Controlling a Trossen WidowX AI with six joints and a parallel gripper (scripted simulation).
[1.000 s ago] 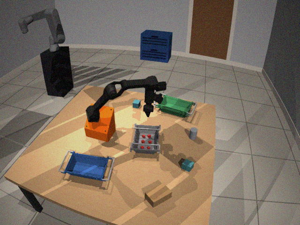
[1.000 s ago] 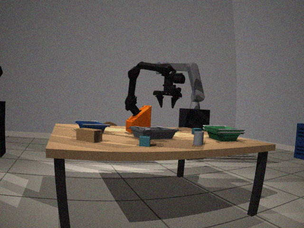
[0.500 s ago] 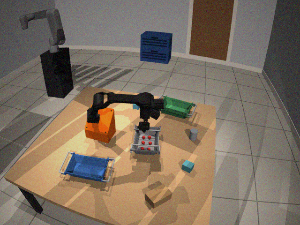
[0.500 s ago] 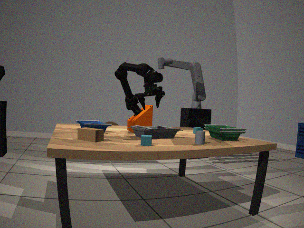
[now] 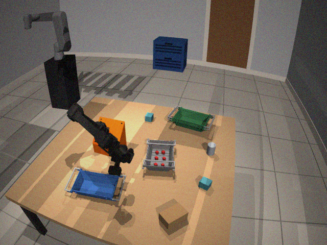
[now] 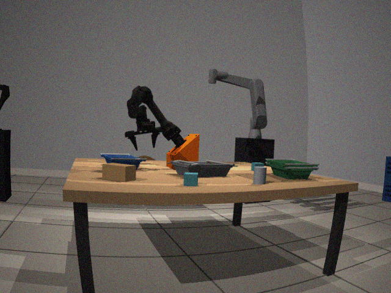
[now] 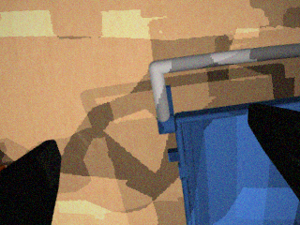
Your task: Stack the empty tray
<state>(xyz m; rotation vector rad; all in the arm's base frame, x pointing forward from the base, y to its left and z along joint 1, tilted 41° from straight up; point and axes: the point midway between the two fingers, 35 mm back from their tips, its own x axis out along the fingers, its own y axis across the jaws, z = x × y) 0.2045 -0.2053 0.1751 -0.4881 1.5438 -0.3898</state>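
The loaded grey tray (image 5: 159,169) (image 6: 208,170) holds several red blocks (image 5: 156,158). Its far wire bar (image 5: 159,144) and near wire bar (image 5: 158,161) lie across its top. The empty blue tray (image 5: 95,184) (image 6: 135,162) (image 7: 225,155) stands at the left of the table in the top view, its bars out over its ends; one bar (image 7: 225,58) shows in the wrist view. My gripper (image 5: 115,172) (image 6: 145,148) (image 7: 156,131) is wide open and empty, above the blue tray's right end. In the wrist view one finger is outside the tray's long side and the other over its inside.
An empty green tray (image 5: 191,118) (image 6: 290,170) stands at the far right. Teal cubes (image 5: 205,183) (image 6: 190,179), a grey cylinder (image 5: 211,148) (image 6: 259,175) and a brown box (image 5: 173,215) (image 6: 118,172) stand around the grey tray. The orange stand (image 5: 112,127) (image 6: 189,149) is at my arm's base.
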